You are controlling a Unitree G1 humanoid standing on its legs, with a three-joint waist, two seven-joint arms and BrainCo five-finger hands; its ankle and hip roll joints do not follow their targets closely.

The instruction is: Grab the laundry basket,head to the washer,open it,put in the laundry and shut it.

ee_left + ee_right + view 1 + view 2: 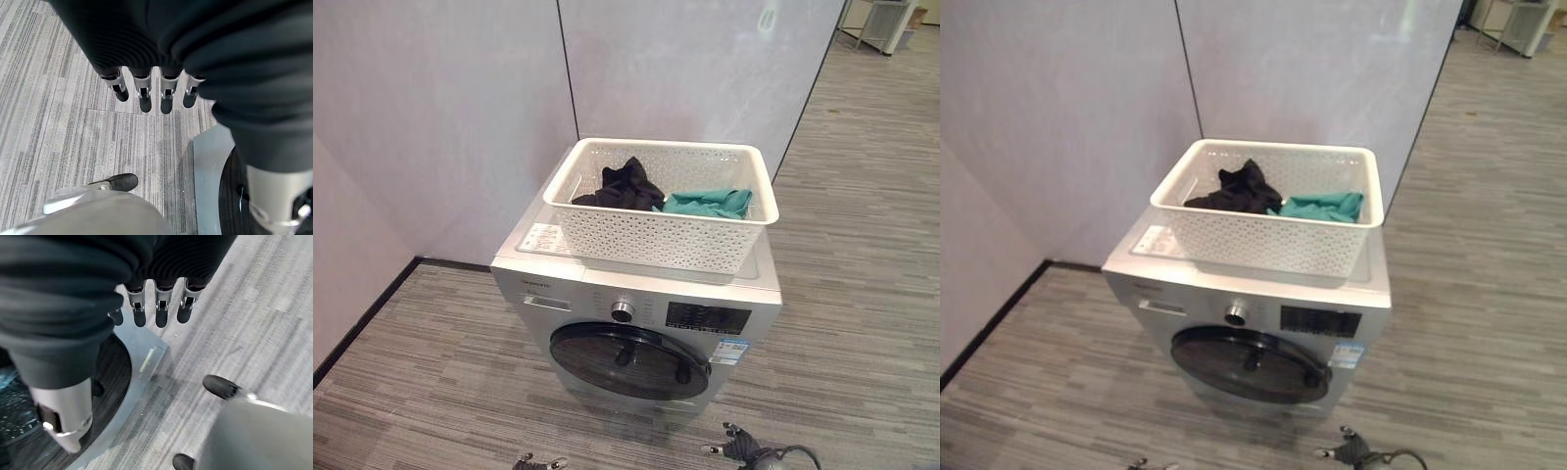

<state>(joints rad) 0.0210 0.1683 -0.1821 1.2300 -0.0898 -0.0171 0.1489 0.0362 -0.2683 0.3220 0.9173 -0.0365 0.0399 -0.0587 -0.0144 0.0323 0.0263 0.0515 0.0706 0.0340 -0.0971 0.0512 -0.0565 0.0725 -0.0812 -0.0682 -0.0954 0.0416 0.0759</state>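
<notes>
Eye views: white perforated plastic laundry basket (656,230) sits on top of silver front-loading washer (597,294), round dark door (626,360) closed. Black garment (625,186) lies left in basket, teal garment (710,203) right.

Left wrist view: left hand (146,93) fingers straight, relaxed, holding nothing, above grey striped floor (58,122).

Right wrist view: right hand (159,308) fingers straight, empty, near washer door.
</notes>
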